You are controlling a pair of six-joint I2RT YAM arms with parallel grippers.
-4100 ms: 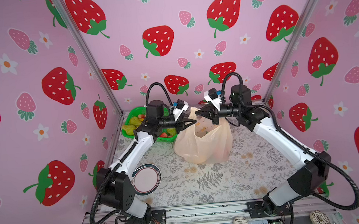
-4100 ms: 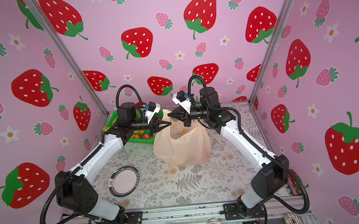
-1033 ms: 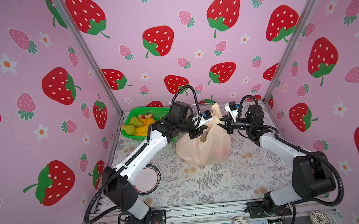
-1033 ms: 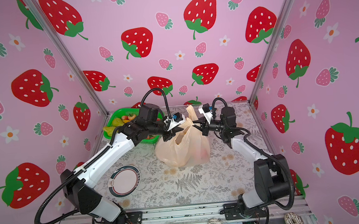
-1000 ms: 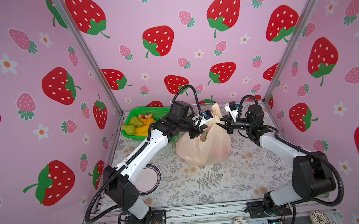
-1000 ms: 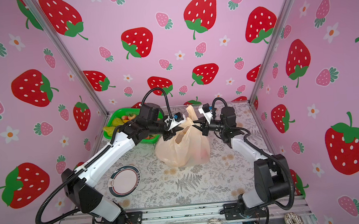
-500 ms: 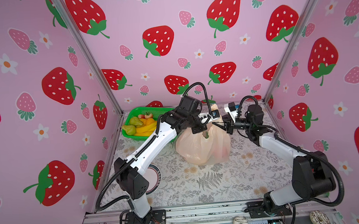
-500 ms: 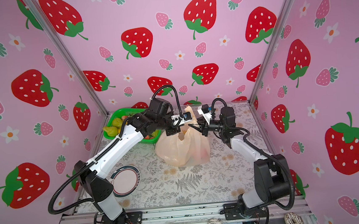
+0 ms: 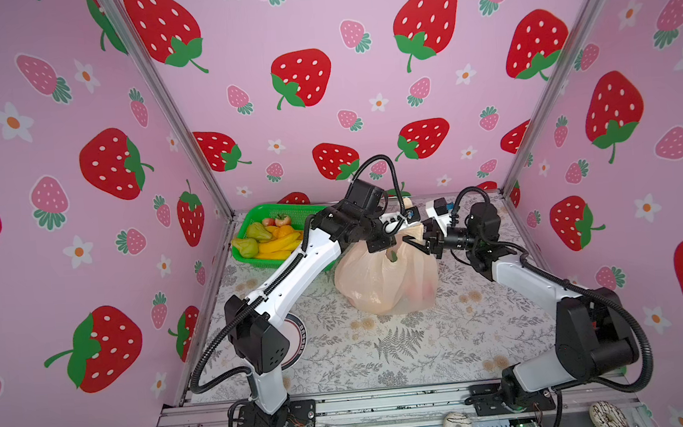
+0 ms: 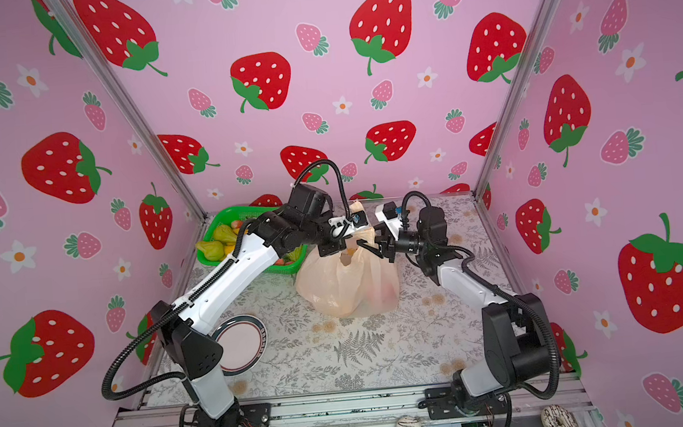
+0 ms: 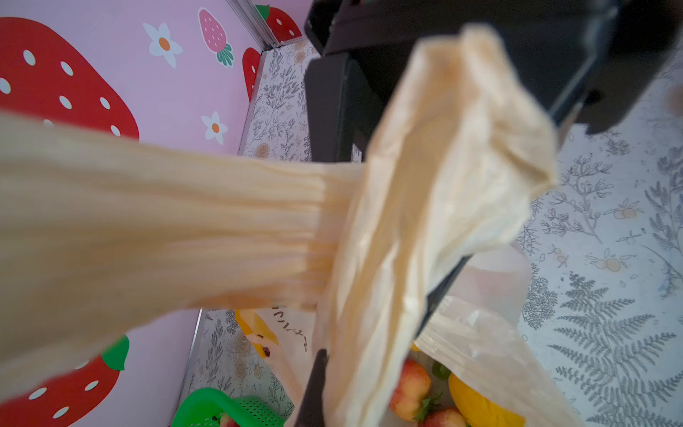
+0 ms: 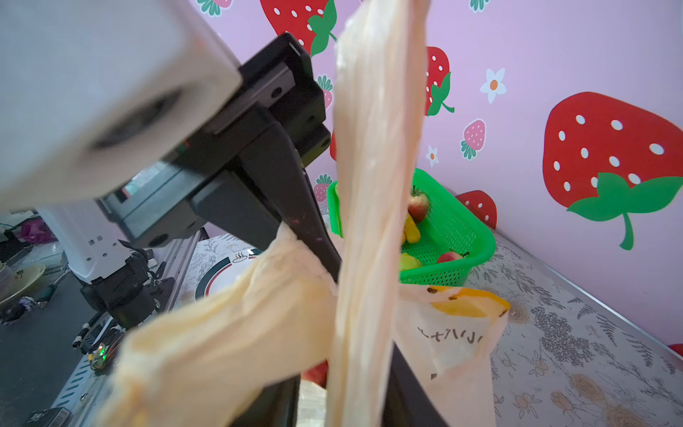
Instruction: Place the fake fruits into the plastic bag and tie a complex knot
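The plastic bag point(image 9: 386, 279) stands just beside the green basket point(image 9: 274, 207), with the left gripper point(image 9: 380, 244) clamped on one handle point(image 11: 184, 229). The right wrist view shows the right gripper point(image 9: 419, 245) with fingers parted, the other handle point(image 12: 373, 166) running between them.

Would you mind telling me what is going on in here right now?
Two robot arms are tying the handles of the plastic bag at mid-table. The left gripper is shut on one handle; the right gripper stands with jaws apart around the other. Fake fruits show inside the bag, and more lie in the green basket.
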